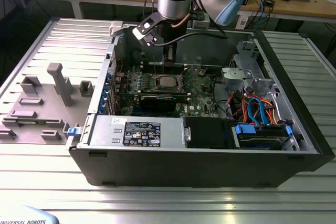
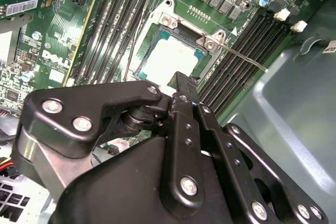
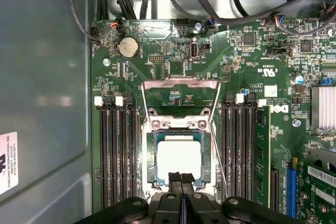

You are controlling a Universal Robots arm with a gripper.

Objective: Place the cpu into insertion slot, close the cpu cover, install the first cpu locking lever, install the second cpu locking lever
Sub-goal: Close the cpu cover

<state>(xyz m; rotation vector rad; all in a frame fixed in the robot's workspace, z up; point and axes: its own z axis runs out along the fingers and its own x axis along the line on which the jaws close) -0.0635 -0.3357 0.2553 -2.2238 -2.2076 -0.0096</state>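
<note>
The black gripper has its fingertips pressed together, holding nothing; it hides one edge of the silver-grey square cpu.

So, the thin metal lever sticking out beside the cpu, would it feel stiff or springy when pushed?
Probably springy: the lever is a long, thin bare rod, seemingly anchored at one end near the cpu. Likely light, since it is so slender. Its smooth metal may also let a pushing tool slide off.
</note>
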